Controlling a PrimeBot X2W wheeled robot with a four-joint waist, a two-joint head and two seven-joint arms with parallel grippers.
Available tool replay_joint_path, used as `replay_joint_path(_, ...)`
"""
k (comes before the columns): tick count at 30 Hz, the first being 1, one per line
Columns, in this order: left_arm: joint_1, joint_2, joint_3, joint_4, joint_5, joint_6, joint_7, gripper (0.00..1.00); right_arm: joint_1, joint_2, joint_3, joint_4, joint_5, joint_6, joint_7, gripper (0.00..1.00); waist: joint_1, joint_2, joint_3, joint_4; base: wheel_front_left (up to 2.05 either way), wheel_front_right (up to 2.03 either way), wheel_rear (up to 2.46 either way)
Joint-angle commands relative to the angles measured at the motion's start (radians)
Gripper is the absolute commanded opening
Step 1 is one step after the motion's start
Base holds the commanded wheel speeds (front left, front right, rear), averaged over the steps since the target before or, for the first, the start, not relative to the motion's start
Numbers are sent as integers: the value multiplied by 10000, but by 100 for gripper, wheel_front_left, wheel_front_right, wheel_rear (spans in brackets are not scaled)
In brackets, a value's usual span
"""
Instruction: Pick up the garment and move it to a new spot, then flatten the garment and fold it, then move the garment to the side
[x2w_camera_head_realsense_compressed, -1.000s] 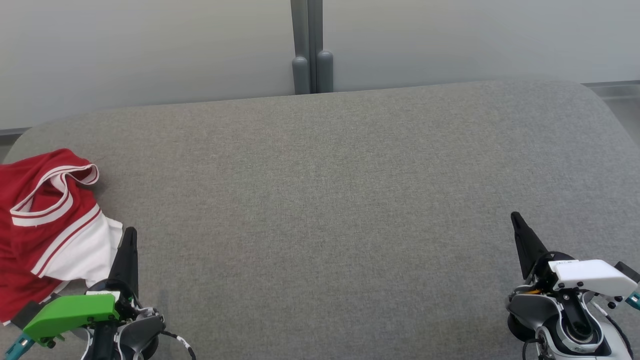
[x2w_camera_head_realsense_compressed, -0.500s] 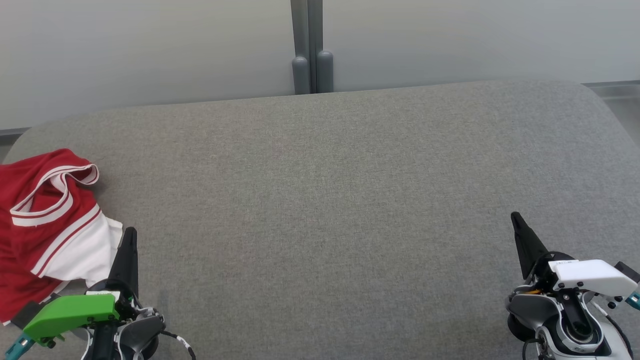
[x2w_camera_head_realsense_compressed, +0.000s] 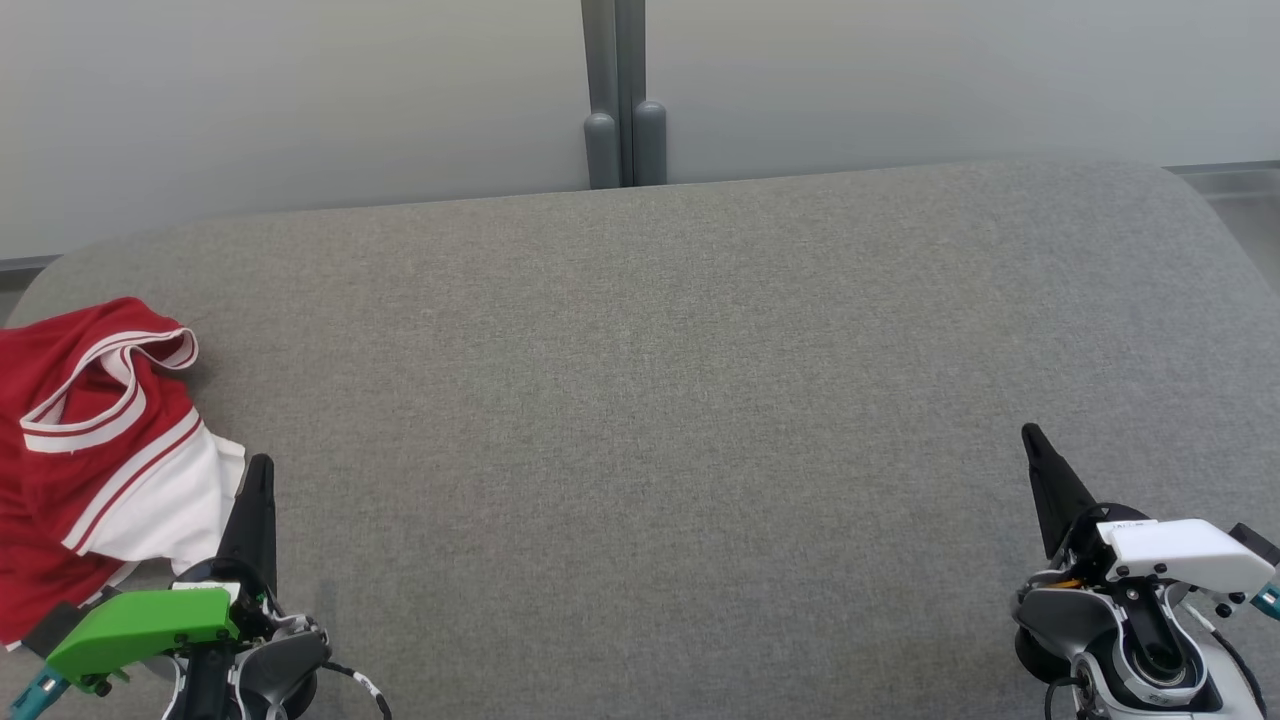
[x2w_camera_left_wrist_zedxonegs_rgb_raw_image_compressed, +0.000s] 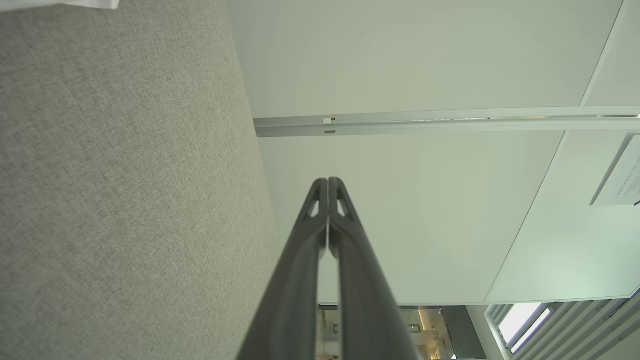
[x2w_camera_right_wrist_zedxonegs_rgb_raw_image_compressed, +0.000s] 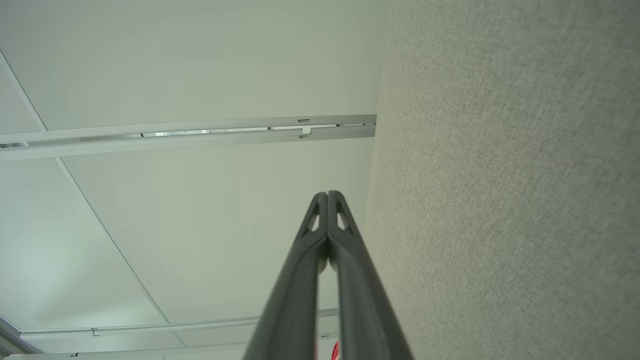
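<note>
Red and white jersey (x2w_camera_head_realsense_compressed: 90, 440) is lying crumpled at the far left of the grey fabric surface (x2w_camera_head_realsense_compressed: 640, 380). It's partly cut off by the edge of the head view, bunched up and not spread out at all. Striped trim curls over on top, and a white panel (x2w_camera_head_realsense_compressed: 170, 510) faces the near side.

Left gripper (x2w_camera_head_realsense_compressed: 259, 466), the one with the green cover (x2w_camera_head_realsense_compressed: 140, 620), sits just beside that panel with its fingers pressed together on nothing. Honestly can't tell if it's brushing the cloth.

Right gripper (x2w_camera_head_realsense_compressed: 1030, 436), with the white cover (x2w_camera_head_realsense_compressed: 1185, 550), is way over at the near right, well apart from the jersey, and also pinched together with nothing in it. Both point toward the pale wall, where a grey post (x2w_camera_head_realsense_compressed: 625, 100) stands behind the far edge.
</note>
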Motion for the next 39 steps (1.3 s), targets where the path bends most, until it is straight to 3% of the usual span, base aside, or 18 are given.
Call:
replay_joint_path(1, -121, 71, 37, -19, 13, -59, 41, 0, 133, -47, -8, -40, 57, 4, 36, 0, 0, 0, 0, 0, 0, 0, 0)
replay_joint_path(34, -121, 71, 37, -19, 13, -57, 41, 0, 132, -47, -8, -40, 57, 4, 36, 0, 0, 0, 0, 0, 0, 0, 0)
replay_joint_path(35, 0, 0, 0, 0, 0, 0, 0, 100, 1, 0, 0, 0, 0, 0, 0, 100, 0, 0, 0, 0, 0, 0, 0)
replay_joint_path(39, 141, -53, -62, 174, 55, 18, -81, 100, 94, 50, 32, 144, -48, -2, -38, 100, 0, 0, 4, 1, 0, 0, 0)
